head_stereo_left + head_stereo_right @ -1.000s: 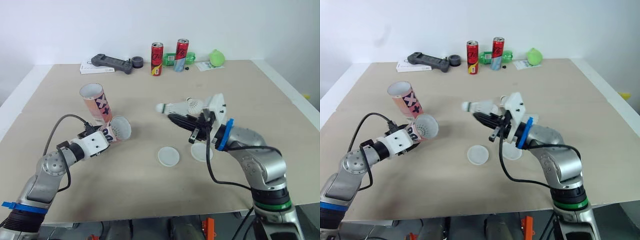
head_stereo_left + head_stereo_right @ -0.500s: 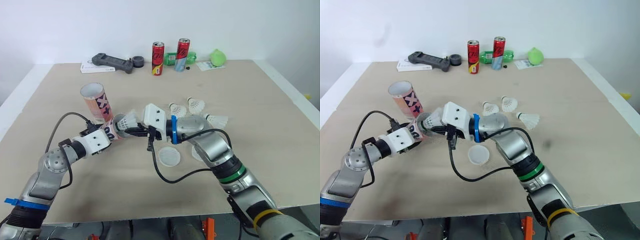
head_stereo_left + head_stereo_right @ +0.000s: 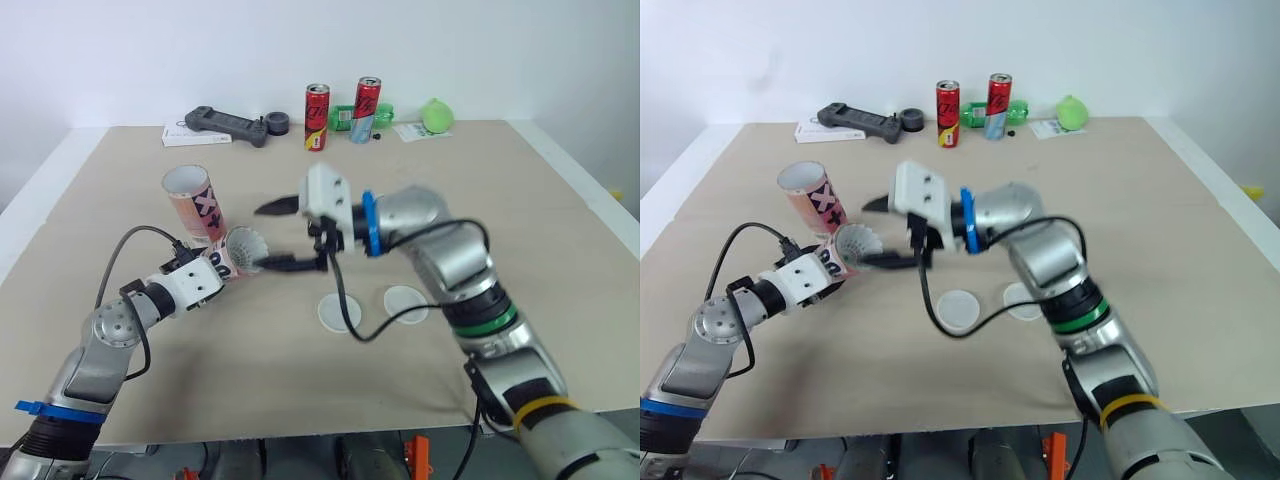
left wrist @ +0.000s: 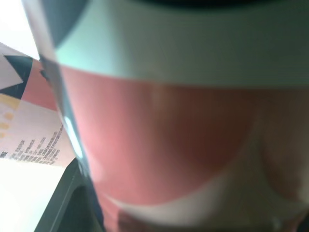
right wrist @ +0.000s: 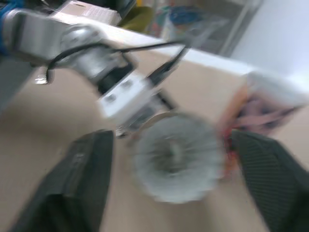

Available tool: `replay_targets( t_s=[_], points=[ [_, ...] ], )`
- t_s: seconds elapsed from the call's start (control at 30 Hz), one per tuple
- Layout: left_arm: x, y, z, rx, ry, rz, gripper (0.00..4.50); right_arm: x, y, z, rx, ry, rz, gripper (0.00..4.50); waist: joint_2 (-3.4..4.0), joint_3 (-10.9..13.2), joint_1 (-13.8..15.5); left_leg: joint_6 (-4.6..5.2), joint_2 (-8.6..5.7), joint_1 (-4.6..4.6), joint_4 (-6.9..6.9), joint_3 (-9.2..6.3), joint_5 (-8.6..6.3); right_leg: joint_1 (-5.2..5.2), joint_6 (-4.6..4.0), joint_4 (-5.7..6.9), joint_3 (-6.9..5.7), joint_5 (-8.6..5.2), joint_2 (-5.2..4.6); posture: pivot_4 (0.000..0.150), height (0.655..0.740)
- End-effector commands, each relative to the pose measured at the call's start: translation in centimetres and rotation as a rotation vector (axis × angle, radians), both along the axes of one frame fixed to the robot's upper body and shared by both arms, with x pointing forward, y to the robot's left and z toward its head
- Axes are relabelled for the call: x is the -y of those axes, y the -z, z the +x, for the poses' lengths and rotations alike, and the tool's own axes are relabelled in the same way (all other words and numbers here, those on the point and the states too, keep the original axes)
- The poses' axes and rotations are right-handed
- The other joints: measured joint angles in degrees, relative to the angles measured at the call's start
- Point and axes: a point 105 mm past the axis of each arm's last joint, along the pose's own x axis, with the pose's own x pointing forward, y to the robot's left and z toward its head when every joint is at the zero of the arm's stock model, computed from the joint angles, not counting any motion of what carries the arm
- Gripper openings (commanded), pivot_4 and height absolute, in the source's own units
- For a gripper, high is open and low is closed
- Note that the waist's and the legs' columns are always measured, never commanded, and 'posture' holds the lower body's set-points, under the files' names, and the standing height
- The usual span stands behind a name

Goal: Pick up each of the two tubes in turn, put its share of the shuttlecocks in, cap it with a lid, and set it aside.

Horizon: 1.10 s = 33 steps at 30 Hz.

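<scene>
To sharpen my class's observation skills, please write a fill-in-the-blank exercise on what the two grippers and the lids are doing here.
1. The left gripper holds a tilted ___.
2. The right gripper has its fingers ___.
3. ___ round white lids lie flat on the table.
4. A feathered ___ sits in the held thing's mouth.

Missing words: tube; open; Two; shuttlecock.
</scene>
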Motion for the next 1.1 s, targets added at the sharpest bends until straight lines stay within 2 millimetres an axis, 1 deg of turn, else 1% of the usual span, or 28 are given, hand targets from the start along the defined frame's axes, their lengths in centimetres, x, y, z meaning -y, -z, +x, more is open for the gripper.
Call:
replay_targets(
  t_s=[0.03,0.07,0.13,0.17,0.23,0.27,0.37,0.47,0.53,0.6,0.73,0.77,0.9,0.93,1.0,1.1],
  points=[
    [2.0,0.8,0.0,-0.045,0.068,-0.020,2.77,-0.6,-0.6,0.8,0.077,-0.030,-0.075,1.88,0.00,0.0,0.0,0.00,0.00,-0.01,0.00,0.00,0.00,-0.01,0.00,0.00,0.00,0.00,0.00,0.150,0.7400],
    [2.1,0.8,0.1,-0.043,0.070,-0.021,2.77,-1.0,-0.2,0.9,0.086,-0.039,-0.109,1.45,0.00,0.0,0.0,0.00,0.00,-0.05,-0.01,0.00,0.00,-0.03,-0.02,0.00,0.00,0.00,0.01,0.150,0.7400],
    [2.7,0.4,0.3,-0.032,0.080,-0.030,2.77,-2.1,1.4,1.3,0.116,-0.062,-0.210,0.35,0.00,0.0,0.0,-0.02,0.00,-0.07,-0.02,0.00,-0.01,-0.05,-0.06,0.00,0.01,-0.02,0.03,0.150,0.7400],
    [2.8,0.3,0.4,-0.029,0.083,-0.032,2.77,-2.3,1.8,1.4,0.125,-0.068,-0.234,0.07,0.00,0.0,0.0,-0.01,0.00,-0.08,-0.04,0.00,-0.03,-0.06,-0.08,0.00,0.01,-0.03,0.06,0.150,0.7400],
    [3.4,-0.1,0.5,-0.021,0.091,-0.047,2.77,-3.0,2.7,1.8,0.153,-0.078,-0.291,0.07,0.00,0.0,0.0,-0.03,0.01,-0.13,-0.06,-0.02,-0.06,-0.07,-0.01,0.02,0.02,0.00,0.10,0.150,0.7400],
    [3.5,-0.2,0.5,-0.019,0.094,-0.051,2.77,-3.4,3.7,2.1,0.183,-0.080,-0.342,0.07,-0.01,0.0,0.0,-0.05,0.00,-0.15,-0.06,-0.04,-0.08,-0.07,0.08,0.03,0.03,0.05,0.12,0.150,0.7400],
    [3.7,-0.3,0.6,-0.019,0.094,-0.054,2.77,-4.5,5.3,2.6,0.233,-0.095,-0.423,0.07,-0.01,0.0,0.0,-0.12,-0.03,-0.19,-0.06,-0.08,-0.13,-0.06,0.05,0.02,0.04,0.04,0.12,0.150,0.7400],
    [3.9,-0.2,0.4,-0.025,0.092,-0.055,2.77,-6.3,7.3,2.5,0.292,-0.127,-0.507,0.07,-0.01,0.0,-0.2,-0.16,-0.03,-0.15,-0.06,-0.08,-0.17,-0.05,0.02,0.03,0.05,0.02,0.13,0.150,0.7400],
    [4.0,-0.1,0.3,-0.027,0.092,-0.057,2.77,-6.9,8.0,2.4,0.322,-0.150,-0.539,0.07,-0.02,0.0,-0.5,-0.16,0.02,-0.03,-0.07,-0.09,-0.17,0.02,0.04,0.07,0.04,-0.02,0.19,0.150,0.7400],
    [4.1,0.0,0.2,-0.029,0.092,-0.060,2.77,-7.4,8.3,2.0,0.330,-0.175,-0.543,0.07,-0.02,0.0,-0.7,-0.16,0.12,0.07,-0.07,-0.12,-0.16,0.05,0.02,0.10,0.03,-0.13,0.28,0.150,0.7400],
    [4.3,0.0,0.1,-0.030,0.091,-0.064,2.77,-7.8,7.5,1.3,0.319,-0.209,-0.498,0.07,-0.02,0.0,-1.3,-0.15,0.13,0.35,-0.07,-0.11,-0.15,0.20,-0.16,0.15,0.06,-0.11,0.29,0.150,0.7400],
    [4.3,0.0,0.0,-0.031,0.091,-0.064,2.77,-7.6,6.8,1.3,0.316,-0.207,-0.476,0.07,-0.02,0.0,-1.3,-0.15,0.13,0.36,-0.07,-0.11,-0.15,0.20,-0.18,0.15,0.06,-0.08,0.29,0.150,0.7400],
    [4.3,0.0,-0.2,-0.034,0.091,-0.064,2.77,-6.3,4.1,1.2,0.294,-0.207,-0.396,0.07,-0.02,0.0,-1.1,-0.16,0.11,0.21,-0.07,-0.13,-0.15,0.15,-0.15,0.15,0.09,-0.10,0.28,0.150,0.7400],
    [4.3,0.0,-0.2,-0.035,0.092,-0.063,2.77,-5.9,3.6,1.2,0.290,-0.206,-0.381,0.07,-0.02,0.0,-1.0,-0.17,0.07,0.06,-0.07,-0.19,-0.16,0.07,0.00,0.15,0.09,-0.01,0.28,0.150,0.7400],
    [4.3,0.0,-0.2,-0.036,0.094,-0.061,2.77,-5.1,2.7,0.7,0.268,-0.216,-0.354,0.07,-0.02,0.0,-0.9,-0.24,0.00,-0.14,-0.06,-0.29,-0.21,-0.02,-0.12,0.13,0.09,0.07,0.28,0.150,0.7400],
    [4.3,-0.1,-0.2,-0.035,0.100,-0.060,2.77,-4.1,1.6,0.1,0.240,-0.226,-0.329,0.07,-0.02,0.0,-0.7,-0.31,-0.01,-0.16,-0.07,-0.35,-0.30,-0.01,-0.19,0.13,0.06,-0.02,0.29,0.150,0.7400]
  ],
)
